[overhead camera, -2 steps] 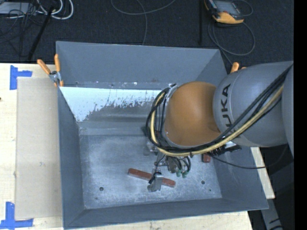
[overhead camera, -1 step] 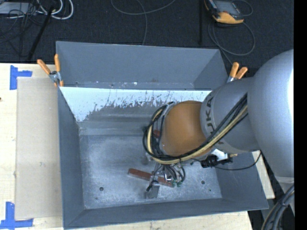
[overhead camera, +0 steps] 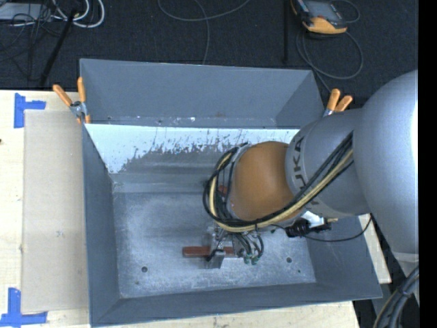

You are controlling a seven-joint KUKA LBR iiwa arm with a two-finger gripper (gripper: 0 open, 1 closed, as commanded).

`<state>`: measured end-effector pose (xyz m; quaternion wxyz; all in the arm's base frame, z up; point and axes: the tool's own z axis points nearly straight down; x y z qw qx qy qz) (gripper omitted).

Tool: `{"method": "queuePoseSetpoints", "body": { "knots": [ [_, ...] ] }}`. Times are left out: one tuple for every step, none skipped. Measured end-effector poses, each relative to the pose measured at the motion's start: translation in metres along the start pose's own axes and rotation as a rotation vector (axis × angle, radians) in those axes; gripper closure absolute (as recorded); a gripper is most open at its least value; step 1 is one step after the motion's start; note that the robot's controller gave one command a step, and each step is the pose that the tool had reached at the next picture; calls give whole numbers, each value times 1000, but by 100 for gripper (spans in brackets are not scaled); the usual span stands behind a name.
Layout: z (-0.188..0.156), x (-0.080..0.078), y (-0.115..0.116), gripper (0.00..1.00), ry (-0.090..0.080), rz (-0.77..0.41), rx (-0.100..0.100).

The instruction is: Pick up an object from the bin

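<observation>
The hand [overhead camera: 222,253] is positioned at the floor of the bin [overhead camera: 147,217], front middle, over the right end of a small reddish-brown bar [overhead camera: 196,251]. Its opening state cannot be determined.

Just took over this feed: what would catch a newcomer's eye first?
The arm's orange wrist cover, ringed by cables, hangs over the right middle of the grey bin. Under it the pincer is down at the bin floor, at one end of a small reddish-brown bar lying flat near the front.
</observation>
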<state>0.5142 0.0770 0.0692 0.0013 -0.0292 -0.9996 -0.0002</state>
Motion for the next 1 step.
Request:
{"method": "queuePoseSetpoints", "body": {
  "knots": [
    [-158, -6, -1, 100, -11, 11, -2]
  ]
}}
